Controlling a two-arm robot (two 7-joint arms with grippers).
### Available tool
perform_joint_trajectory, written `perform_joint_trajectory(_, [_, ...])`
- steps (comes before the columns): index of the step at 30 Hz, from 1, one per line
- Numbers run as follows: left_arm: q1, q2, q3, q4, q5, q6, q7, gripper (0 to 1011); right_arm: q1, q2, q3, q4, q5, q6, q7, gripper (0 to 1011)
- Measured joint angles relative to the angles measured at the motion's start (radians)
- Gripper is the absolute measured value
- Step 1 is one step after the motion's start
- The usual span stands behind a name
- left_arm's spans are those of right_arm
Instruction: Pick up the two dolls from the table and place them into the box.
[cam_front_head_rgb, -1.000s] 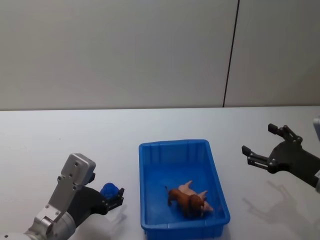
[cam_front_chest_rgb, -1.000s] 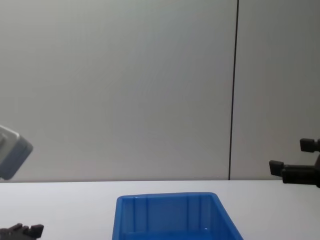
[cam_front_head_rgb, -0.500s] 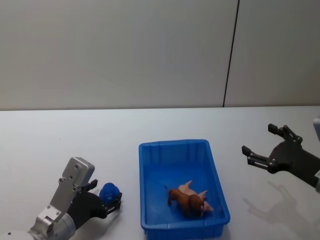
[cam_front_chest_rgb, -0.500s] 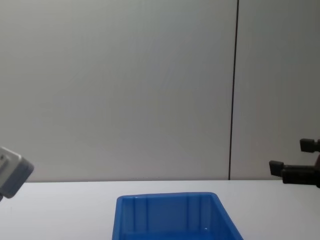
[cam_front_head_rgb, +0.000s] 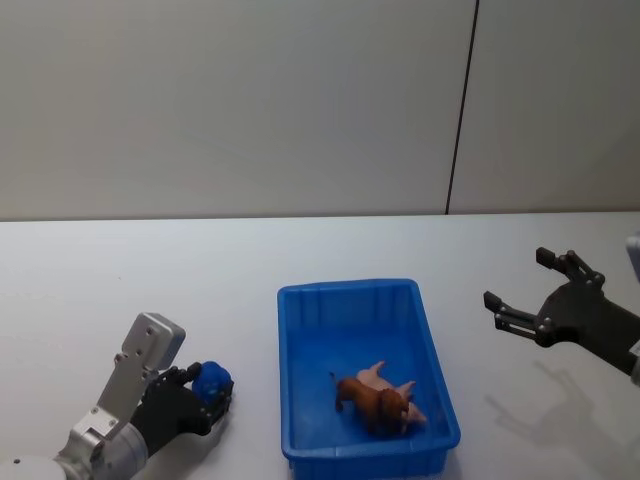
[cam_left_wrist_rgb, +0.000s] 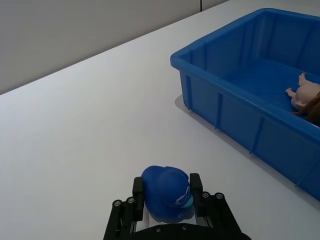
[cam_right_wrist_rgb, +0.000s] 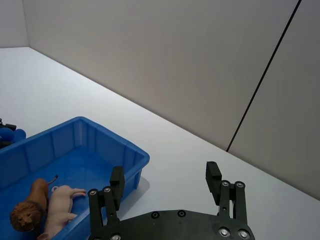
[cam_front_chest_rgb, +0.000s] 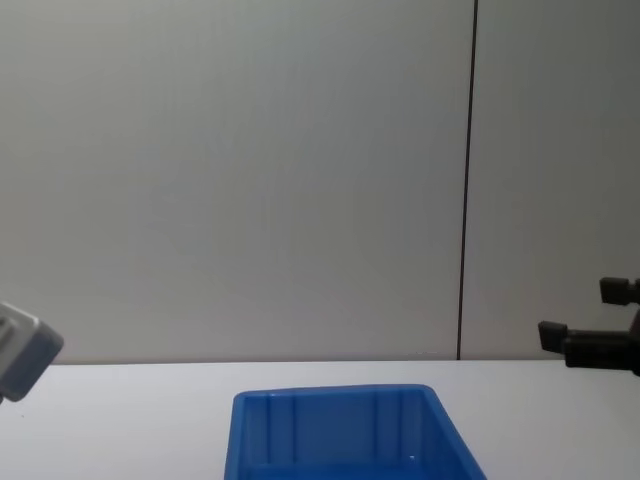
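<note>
Closing the left gripper (cam_left_wrist_rgb: 166, 192) onto the blue doll (cam_left_wrist_rgb: 165, 191) beside the box (cam_front_head_rgb: 300, 298), now pinched ready for lifting, right gripper (cam_front_head_rgb: 538, 286) spread idle.

This looks like a robot test room or lab. The tabletop (cam_front_head_rgb: 300, 250) is big, white and plain. Behind it stands a bare grey wall (cam_front_head_rgb: 230, 100) made of flat panels, with one thin dark line (cam_front_head_rgb: 460, 100) running down between two of them. It does not look like a home.
</note>
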Motion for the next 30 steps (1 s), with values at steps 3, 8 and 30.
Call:
perform_joint_trajectory(3, [-0.002,0.001,-0.003,-0.001,0.004,0.0,-0.001,541,0.0,0.0,0.0,0.0,0.0,0.0,0.0,1001])
perform_joint_trajectory(8, [-0.008,0.005,-0.012,-0.023,0.016,0.0,-0.001,508,0.0,0.0,0.0,0.0,0.0,0.0,0.0,1001])
perform_joint_trajectory(30, [-0.125,-0.086,0.008,-0.112,0.115,-0.007,-0.048,425,0.0,0.0,0.0,0.0,0.0,0.0,0.0,1001])
